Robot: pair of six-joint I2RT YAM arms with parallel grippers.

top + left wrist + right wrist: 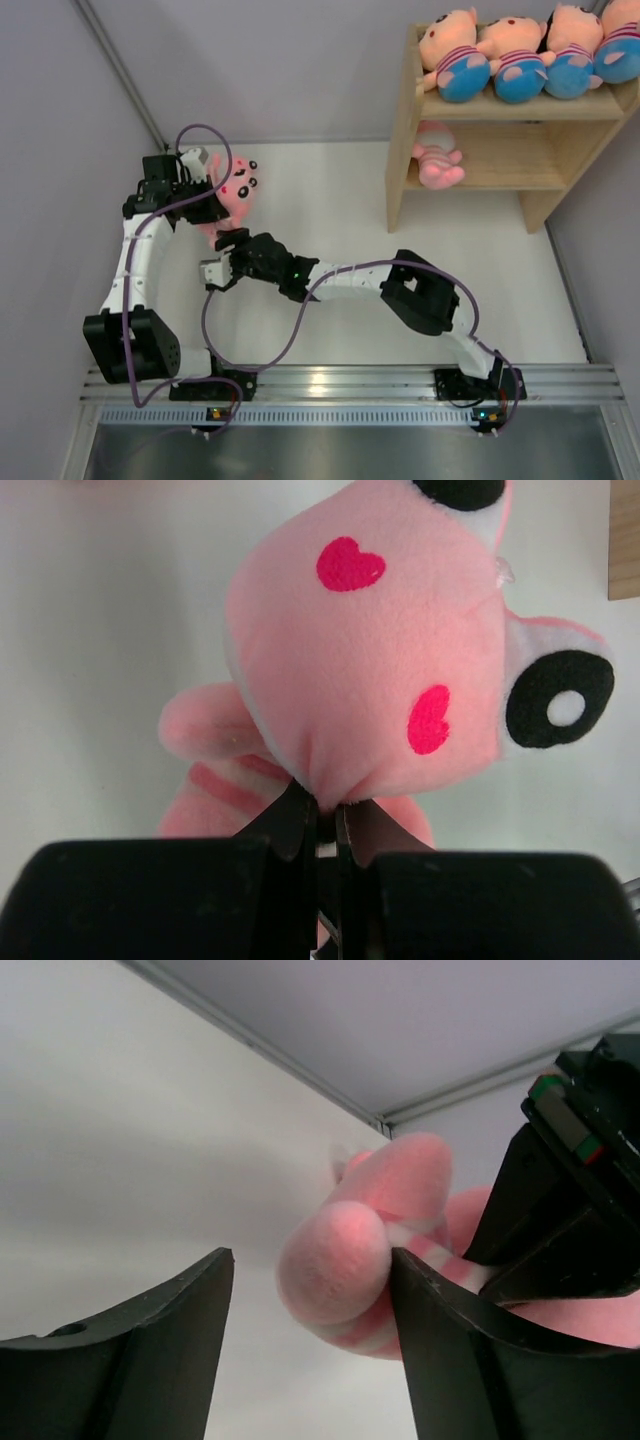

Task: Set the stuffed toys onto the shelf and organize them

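An all-pink stuffed toy [238,185] with heart cheeks hangs at the far left of the table. My left gripper [207,203] is shut on a pinch of plush at the edge of its head [380,650], fingers [300,820] nearly together. My right gripper [222,256] is open just below the toy. In the right wrist view the toy's round pink foot [345,1260] sits between the jaws, against the right finger [450,1340]. Several peach-faced toys [520,55] line the top of the wooden shelf [402,150]. One pink toy [438,162] lies on the lower tier.
The shelf stands at the far right against the grey back wall. The left arm's black wrist [570,1190] hangs close beside my right gripper. A purple cable [300,310] loops over the white tabletop [330,200]. A metal rail [350,385] runs along the near edge.
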